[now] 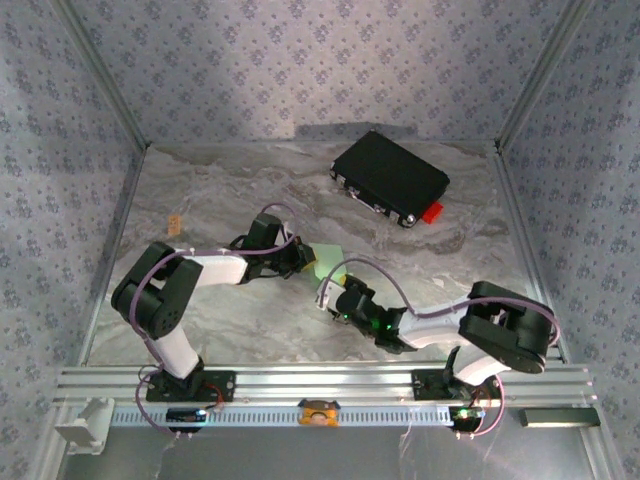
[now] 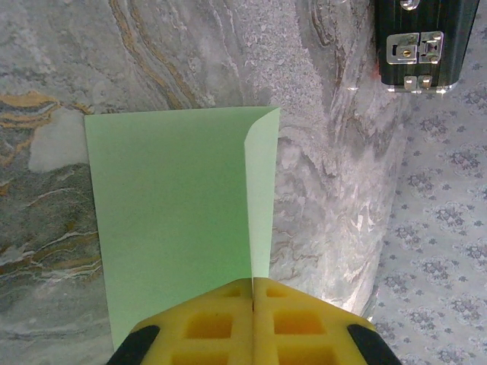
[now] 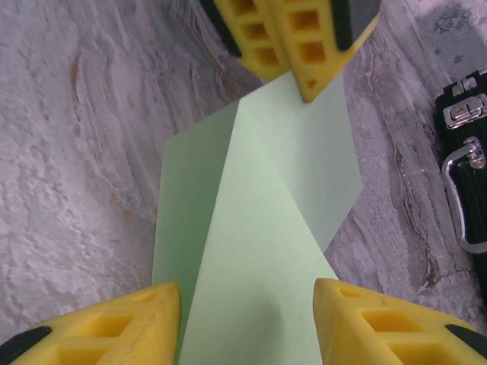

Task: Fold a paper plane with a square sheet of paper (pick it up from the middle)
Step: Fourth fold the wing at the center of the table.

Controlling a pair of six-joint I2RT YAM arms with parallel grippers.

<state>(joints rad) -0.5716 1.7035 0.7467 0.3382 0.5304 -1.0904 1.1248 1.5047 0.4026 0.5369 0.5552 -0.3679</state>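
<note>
Currently the square sheet of paper [image 2: 175,213] is lying on the marbled counter [image 1: 200,190] between the two arms, near the middle and well apart from the black case [image 1: 390,178], which is sitting toward the far right corner. A small red tab [image 1: 432,212] is showing at the case's near right end.

The sheet is resting partly folded. Its bulk is lying flat, while one narrow strip along an edge is standing up from a straight crease, its far corner curling over.

The left end effector [image 2: 253,290] is keeping its yellow fingers pressed together. The crease is running straight into the seam between them, so it is pinching the sheet at that edge.

The right end effector [image 3: 247,293] is facing it from the opposite side with fingers spread. The paper is passing between them, and contact with either finger cannot be confirmed. A diagonal fold line is crossing the sheet in the right wrist view.
</note>
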